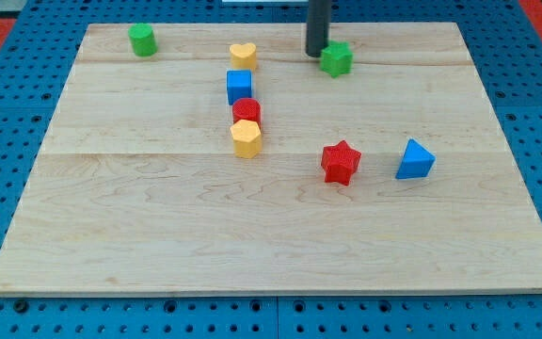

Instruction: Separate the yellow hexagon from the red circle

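Observation:
The yellow hexagon (pixel 247 138) sits left of the board's middle, touching the red circle (pixel 247 111) just above it. The blue cube (pixel 239 87) stands right above the red circle, touching or nearly touching it. My tip (pixel 317 53) is near the view's top, just left of the green star (pixel 337 59) and almost touching it. The tip is well up and to the right of the yellow hexagon and red circle.
A yellow heart (pixel 243 56) lies above the blue cube. A green cylinder (pixel 142 40) is at the top left. A red star (pixel 340 162) and a blue triangle (pixel 414 160) lie right of the middle. The wooden board (pixel 158 235) rests on a blue pegboard.

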Controlling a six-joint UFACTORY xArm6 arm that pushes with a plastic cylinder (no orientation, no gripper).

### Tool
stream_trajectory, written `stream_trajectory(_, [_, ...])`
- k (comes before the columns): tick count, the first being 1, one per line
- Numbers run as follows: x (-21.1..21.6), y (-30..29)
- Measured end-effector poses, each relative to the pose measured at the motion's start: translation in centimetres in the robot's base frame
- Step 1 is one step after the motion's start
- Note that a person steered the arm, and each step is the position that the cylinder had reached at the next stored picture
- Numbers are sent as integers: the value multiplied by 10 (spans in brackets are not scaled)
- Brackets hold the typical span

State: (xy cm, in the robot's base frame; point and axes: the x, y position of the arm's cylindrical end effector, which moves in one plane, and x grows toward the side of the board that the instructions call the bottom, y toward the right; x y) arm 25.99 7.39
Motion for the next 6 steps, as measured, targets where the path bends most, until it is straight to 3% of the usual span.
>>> stream_trajectory(4, [158,-52])
stream_trajectory(6, [167,-163])
